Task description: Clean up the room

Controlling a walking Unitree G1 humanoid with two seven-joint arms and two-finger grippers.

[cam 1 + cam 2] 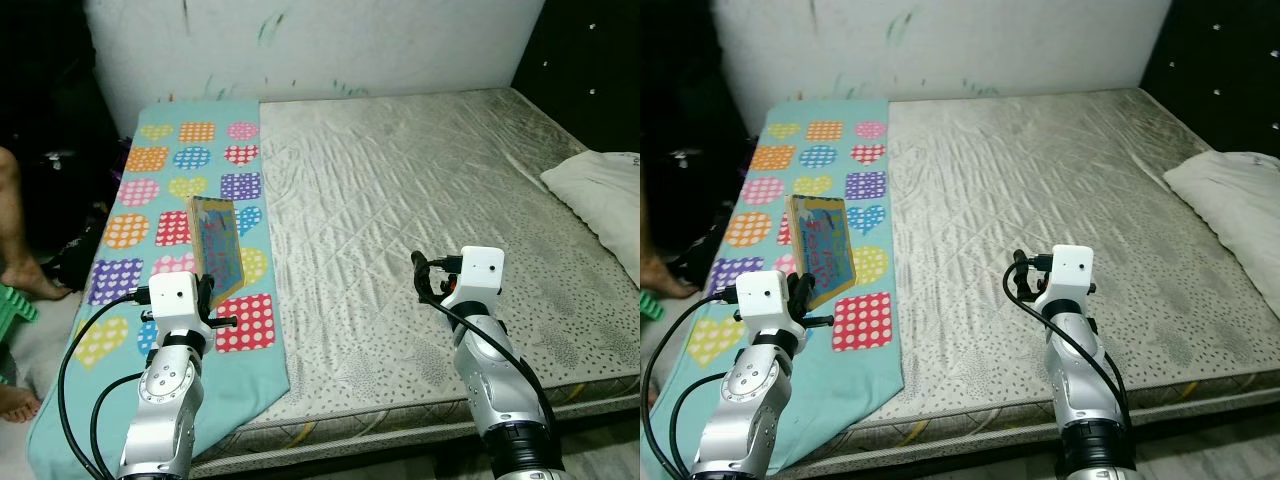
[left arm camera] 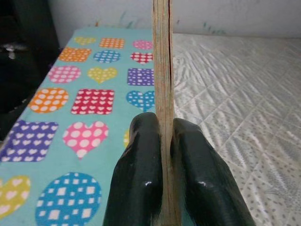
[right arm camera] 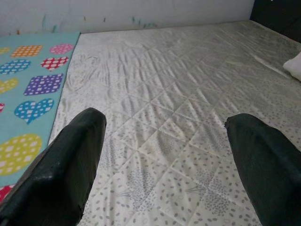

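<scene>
From the head, the left gripper [image 1: 212, 290] holds a thin colourful book [image 1: 217, 246] upright over the heart-patterned teal blanket [image 1: 180, 190] along the mattress's [image 1: 420, 180] left side; a pillow [image 1: 605, 195] lies far right. The left wrist view shows both fingers [image 2: 136, 183] clenched on the book's edge. The right wrist view shows the right gripper [image 3: 164, 155] spread wide above the quilted mattress.

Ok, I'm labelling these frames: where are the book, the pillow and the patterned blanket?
book [image 1: 218, 238], left eye view, on its cover
pillow [image 1: 605, 192], left eye view, on its top surface
patterned blanket [image 1: 165, 165], left eye view, on the teal cloth
</scene>
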